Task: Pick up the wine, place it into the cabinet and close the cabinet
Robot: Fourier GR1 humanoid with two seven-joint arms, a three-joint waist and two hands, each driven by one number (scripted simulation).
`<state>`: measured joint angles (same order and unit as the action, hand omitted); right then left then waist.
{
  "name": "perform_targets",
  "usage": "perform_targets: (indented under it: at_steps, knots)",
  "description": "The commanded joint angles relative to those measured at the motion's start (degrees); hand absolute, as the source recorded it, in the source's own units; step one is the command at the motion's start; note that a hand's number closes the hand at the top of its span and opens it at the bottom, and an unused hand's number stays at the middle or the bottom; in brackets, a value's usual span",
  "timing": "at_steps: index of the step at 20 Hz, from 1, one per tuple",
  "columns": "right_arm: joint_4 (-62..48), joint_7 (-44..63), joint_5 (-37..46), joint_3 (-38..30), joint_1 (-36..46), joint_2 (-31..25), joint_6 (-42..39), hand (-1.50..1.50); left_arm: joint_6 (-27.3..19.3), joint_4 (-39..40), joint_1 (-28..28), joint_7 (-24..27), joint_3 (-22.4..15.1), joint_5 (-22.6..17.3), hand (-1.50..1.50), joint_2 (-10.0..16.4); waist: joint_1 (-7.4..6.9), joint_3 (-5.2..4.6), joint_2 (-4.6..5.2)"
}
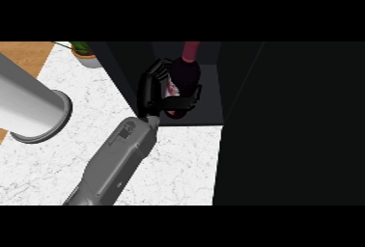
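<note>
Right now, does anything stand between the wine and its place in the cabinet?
Nothing visible does. The robot hand is curled round the wine bottle, which is already within the open cabinet, between its dark side walls. Whether the bottle rests on the cabinet floor cannot be told.

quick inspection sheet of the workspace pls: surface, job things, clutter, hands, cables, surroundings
surface: white marbled counter, running up to the cabinet's front.
job's things: dark wine bottle with a red neck is inside the open black cabinet; whether it rests on the cabinet's floor cannot be told.
clutter: green plant in a white pot at the far left; large grey cylinder with a flared rim at the left edge.
hands: left hand curled round the bottle; right hand not in view.
cables: nothing seen.
surroundings: broad black panel at the right, likely the cabinet's open door; wooden strip beyond the counter.
</note>
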<state>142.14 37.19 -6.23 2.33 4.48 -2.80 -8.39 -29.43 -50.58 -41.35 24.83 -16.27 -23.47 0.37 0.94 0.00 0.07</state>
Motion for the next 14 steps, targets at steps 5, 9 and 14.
perform_targets:
  at_steps: [5,9,14]
  knots:
    - [1.6,-0.8,1.4,5.0,-1.7,2.7,1.6,-1.50,-1.1,8.9,-9.5,-2.9,4.0,0.2,1.50,-0.4,-0.04,0.00,0.05]
    - [2.4,0.1,-4.2,-0.3,-0.8,0.8,0.3,-1.50,4.1,17.9,-12.0,3.8,8.0,-0.2,1.50,-0.3,0.50,0.00,0.29]
    - [3.8,-0.8,-4.5,1.1,-3.3,0.8,-1.4,-1.50,-0.5,21.2,-13.7,10.2,7.5,1.3,1.50,-0.4,0.93,0.01,0.33]
